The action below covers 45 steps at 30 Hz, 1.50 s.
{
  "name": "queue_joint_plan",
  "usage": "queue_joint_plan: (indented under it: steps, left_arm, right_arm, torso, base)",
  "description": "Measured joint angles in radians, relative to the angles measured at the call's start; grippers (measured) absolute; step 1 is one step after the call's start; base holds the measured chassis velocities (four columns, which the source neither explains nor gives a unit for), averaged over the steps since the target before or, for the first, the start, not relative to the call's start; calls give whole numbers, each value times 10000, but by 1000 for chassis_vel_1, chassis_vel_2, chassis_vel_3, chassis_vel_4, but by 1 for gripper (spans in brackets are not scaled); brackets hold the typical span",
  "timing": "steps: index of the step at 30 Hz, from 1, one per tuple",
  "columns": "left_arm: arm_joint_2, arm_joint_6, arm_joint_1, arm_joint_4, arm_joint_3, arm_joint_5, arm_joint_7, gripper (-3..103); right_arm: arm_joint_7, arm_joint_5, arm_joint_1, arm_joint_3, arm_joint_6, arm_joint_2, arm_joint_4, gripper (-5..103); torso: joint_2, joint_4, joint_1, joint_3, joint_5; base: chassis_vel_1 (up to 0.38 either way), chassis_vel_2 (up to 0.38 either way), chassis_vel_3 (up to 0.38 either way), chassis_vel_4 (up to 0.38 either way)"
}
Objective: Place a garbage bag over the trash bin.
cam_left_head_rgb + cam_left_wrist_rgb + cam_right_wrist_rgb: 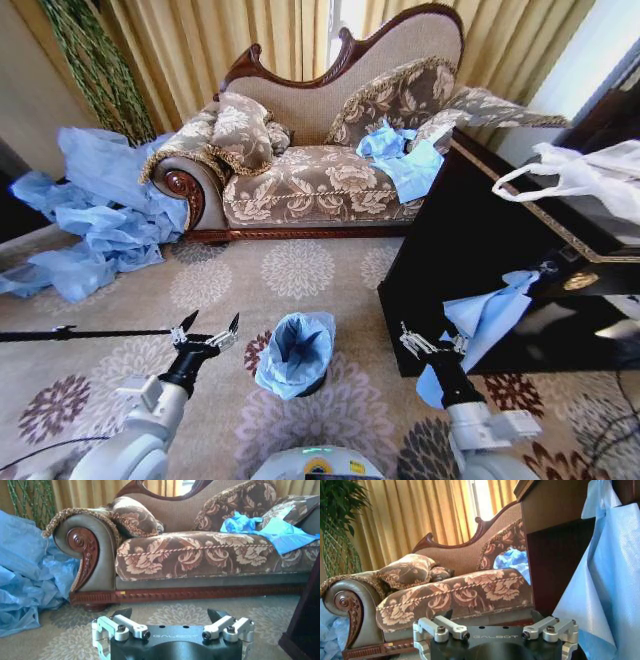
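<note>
The trash bin (317,384) stands on the carpet between my two arms, only a sliver of its black wall showing. The light blue garbage bag (296,350) sits in its mouth, and the crinkled edges drape over the rim and down the left side. My left gripper (210,331) hovers open to the left of the bin, holding nothing. It also shows open, facing the sofa, in the left wrist view (170,613). My right gripper (421,341) is open to the right of the bin, close to the dark cabinet, and shows open in the right wrist view (492,614).
A dark cabinet (470,250) stands at right with blue plastic (490,312) hanging off it and a white loop-handled bag (590,172) on top. The sofa (320,185) ahead holds more blue plastic (402,157). A heap of blue sheeting (95,215) lies at left.
</note>
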Motion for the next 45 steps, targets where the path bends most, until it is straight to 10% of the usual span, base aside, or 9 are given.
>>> queue_joint_plan:
  steps: [45]
  left_arm:
    - [0,0,0,0,0,0,0,100]
  right_arm:
    - [0,0,0,0,0,0,-1,100]
  torso:
    - [0,0,0,0,0]
  base:
    - [0,0,0,0]
